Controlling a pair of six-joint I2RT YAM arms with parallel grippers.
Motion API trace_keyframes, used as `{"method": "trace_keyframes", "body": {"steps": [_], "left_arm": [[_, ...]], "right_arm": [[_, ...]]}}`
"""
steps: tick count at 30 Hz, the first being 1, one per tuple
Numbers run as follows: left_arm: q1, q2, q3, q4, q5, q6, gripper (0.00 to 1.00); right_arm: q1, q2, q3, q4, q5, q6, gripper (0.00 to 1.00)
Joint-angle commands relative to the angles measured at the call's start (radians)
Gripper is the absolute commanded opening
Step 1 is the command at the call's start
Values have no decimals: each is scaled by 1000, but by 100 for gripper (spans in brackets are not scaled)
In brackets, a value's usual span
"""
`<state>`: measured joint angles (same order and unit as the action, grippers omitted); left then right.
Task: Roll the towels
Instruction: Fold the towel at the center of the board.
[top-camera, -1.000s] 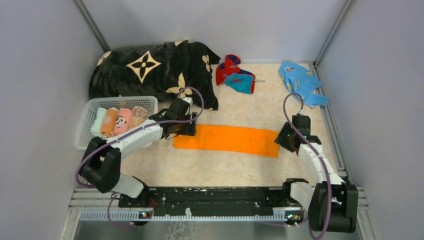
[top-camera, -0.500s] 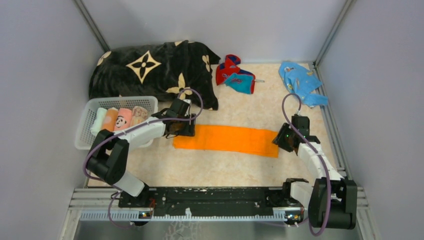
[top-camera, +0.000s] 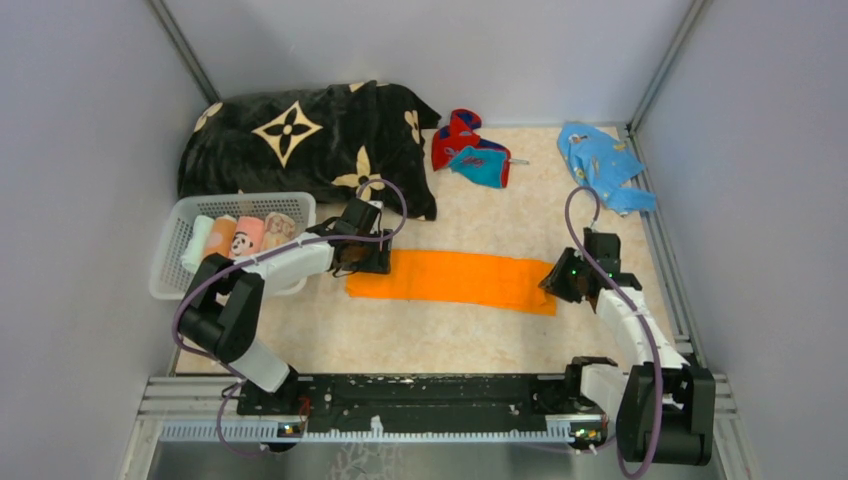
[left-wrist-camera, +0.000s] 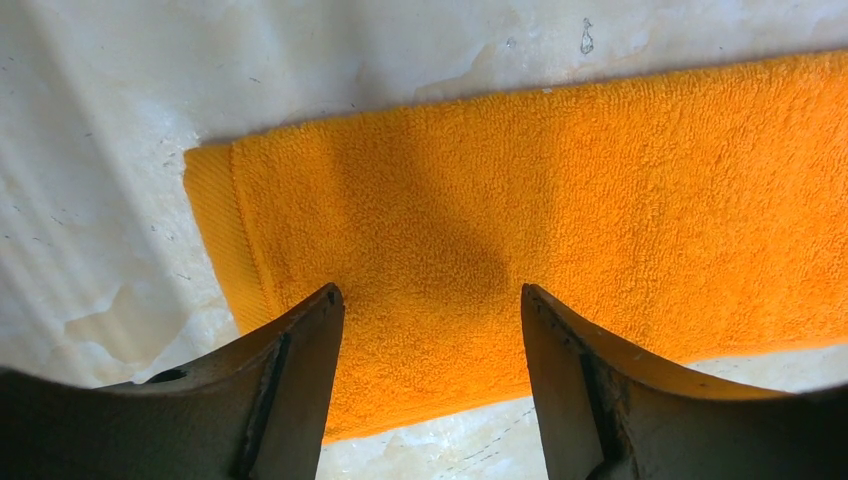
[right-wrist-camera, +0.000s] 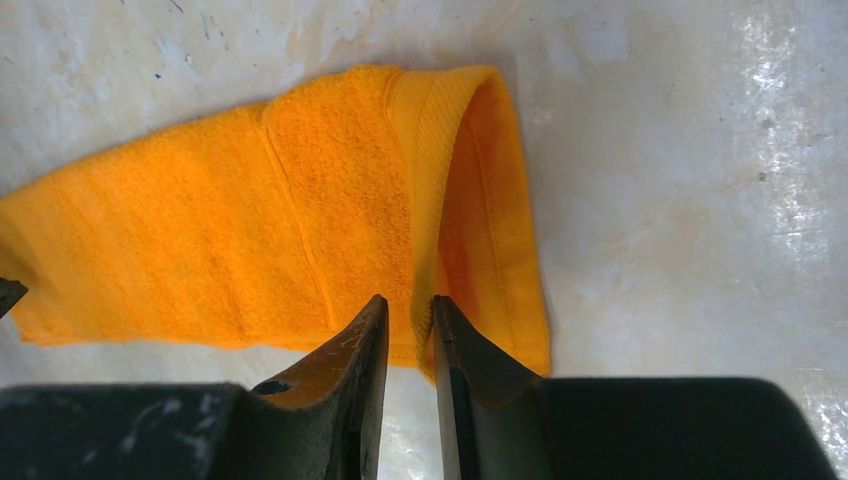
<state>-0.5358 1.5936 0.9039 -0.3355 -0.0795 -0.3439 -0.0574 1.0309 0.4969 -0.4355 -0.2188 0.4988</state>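
A: Location of orange towel (top-camera: 455, 280)?

B: Flat on table (top-camera: 440, 330), centre of the top view; long axis from 9 to 3 o'clock; 3 o'clock end folded back over itself.

A: Handling?

B: Judge as light, soft, limp terry; no stiffness to keep a shape; expect sag on lifting and unrolling on release; not fragile; coarse pile, unlikely to slip. Take hold at a short end, on the hemmed edge; keep the opposite end pinned flat during rolling.

A: State of left fingers (left-wrist-camera: 300, 350)?

B: Spread wide; nothing held; poised at the 9 o'clock end with both tips over the cloth; contact with the pile not determinable.

A: State of right fingers (right-wrist-camera: 350, 370)?

B: Nearly together; only a thin gap; a ridge of the hem at the 3 o'clock end pinched there, judging from the wrist view.

A: Count, each item.

B: One flat orange towel; one basket (top-camera: 165, 270) at 9 o'clock with four rolls: pale green roll (top-camera: 197, 243), orange roll (top-camera: 221, 240), pink panda roll (top-camera: 247, 238), beige patterned roll (top-camera: 275, 230); one red-and-teal cloth (top-camera: 470, 150) at 12 o'clock, crumpled; one blue cloth (top-camera: 603, 160) at 2 o'clock, crumpled; one black blanket (top-camera: 300, 140) at 11 o'clock.
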Motion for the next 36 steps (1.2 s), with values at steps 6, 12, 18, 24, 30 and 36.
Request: {"method": "trace_keyframes", "body": {"steps": [6,12,18,24,30,36], "left_arm": [[5,9,-14,20,4,-5,71],[15,40,-14,23,9,-13,71],[49,72,-20,24,12,-30,70],[100,90,-30,11,-11,-43,70],[158,47,-88,62,5,-71,70],[159,42,-94,60,1,-76,70]], "right_arm": [[-12,-32,-23,-12,-23,40,36],[-12,-42,-43,-7,4,56,37],[-11,-25,-55,12,-22,58,23],[-12,18,-75,88,-9,66,4],[-12,110,-9,113,-20,62,0],[-12,62,68,-72,22,90,0]]}}
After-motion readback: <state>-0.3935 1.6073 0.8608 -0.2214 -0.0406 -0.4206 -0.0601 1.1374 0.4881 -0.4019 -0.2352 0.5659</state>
